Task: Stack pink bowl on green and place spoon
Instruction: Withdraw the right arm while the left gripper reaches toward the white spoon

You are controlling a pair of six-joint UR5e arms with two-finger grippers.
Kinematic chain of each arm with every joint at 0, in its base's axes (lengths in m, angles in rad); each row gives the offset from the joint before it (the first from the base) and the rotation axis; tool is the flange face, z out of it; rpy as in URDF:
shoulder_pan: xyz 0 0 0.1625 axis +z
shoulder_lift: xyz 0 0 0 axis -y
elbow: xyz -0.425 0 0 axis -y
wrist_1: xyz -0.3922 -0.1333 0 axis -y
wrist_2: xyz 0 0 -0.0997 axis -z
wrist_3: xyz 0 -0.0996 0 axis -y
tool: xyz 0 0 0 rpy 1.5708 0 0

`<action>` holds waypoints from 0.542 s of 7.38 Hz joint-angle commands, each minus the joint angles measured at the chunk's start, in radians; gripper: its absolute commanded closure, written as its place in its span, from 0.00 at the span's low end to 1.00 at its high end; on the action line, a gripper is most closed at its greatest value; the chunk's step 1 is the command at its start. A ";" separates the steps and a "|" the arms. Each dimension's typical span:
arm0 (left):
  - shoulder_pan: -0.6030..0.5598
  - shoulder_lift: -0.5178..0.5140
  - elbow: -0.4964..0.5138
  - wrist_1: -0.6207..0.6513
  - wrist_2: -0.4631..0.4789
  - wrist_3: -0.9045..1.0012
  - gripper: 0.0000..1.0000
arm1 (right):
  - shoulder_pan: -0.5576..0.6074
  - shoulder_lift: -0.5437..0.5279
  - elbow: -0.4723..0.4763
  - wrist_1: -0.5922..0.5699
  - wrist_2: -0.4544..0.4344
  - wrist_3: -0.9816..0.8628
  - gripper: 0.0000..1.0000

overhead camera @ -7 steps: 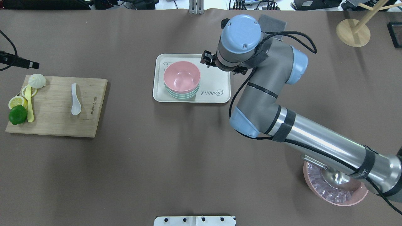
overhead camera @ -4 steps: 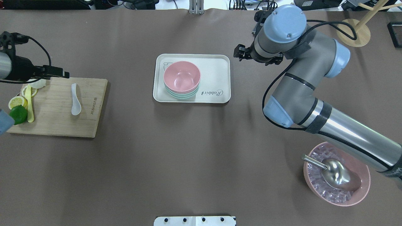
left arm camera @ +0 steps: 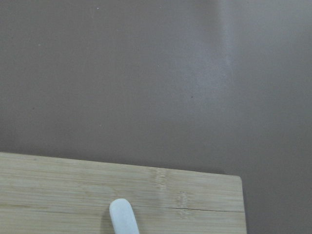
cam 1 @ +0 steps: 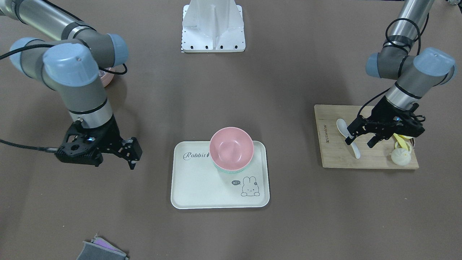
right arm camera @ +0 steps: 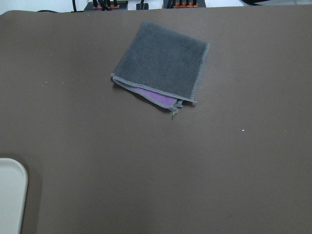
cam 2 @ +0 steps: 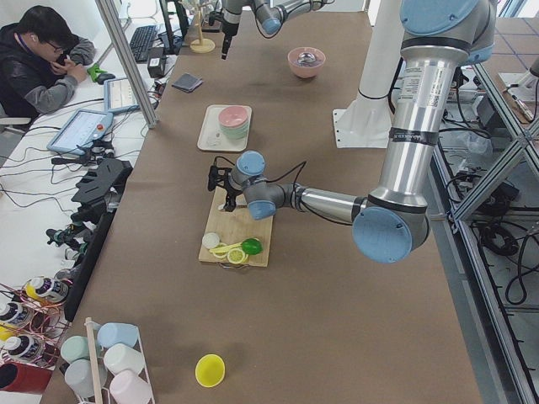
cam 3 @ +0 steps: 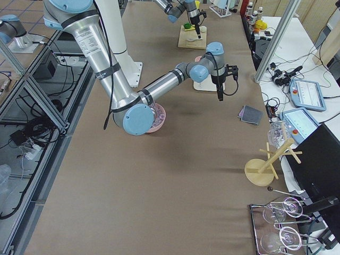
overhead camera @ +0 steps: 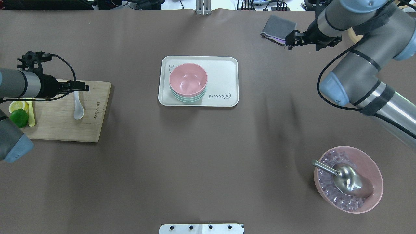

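We are holding the left gripper (cam 1: 359, 143) open and empty over the spoon (cam 1: 347, 134) on the cutting board (cam 1: 334, 157). The pink bowl (cam 1: 231, 147) is sitting in the green bowl (cam 1: 232, 171); the right gripper (cam 1: 129, 156) is hanging open, empty.

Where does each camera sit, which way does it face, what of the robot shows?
Front-facing: across the table, facing the robot; both arms, left tool by the white spoon, right tool beside the tray.
Overhead: above the table, looking down; both arms; pink bowl on green bowl.
Exterior left: table's left end; left arm near.
Exterior right: right end; right arm near.
Left wrist: down onto cutting board; no arm.
Right wrist: down onto grey cloth; no arm.
Front-facing and overhead share the bowls.
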 commanded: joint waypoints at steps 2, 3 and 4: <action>0.047 0.005 -0.192 0.331 0.046 0.016 0.06 | 0.111 -0.094 -0.004 0.049 0.084 -0.160 0.00; 0.056 -0.003 -0.211 0.414 0.086 0.056 0.06 | 0.142 -0.119 -0.004 0.051 0.111 -0.202 0.00; 0.056 0.008 -0.206 0.422 0.088 0.086 0.06 | 0.170 -0.148 -0.002 0.051 0.139 -0.254 0.00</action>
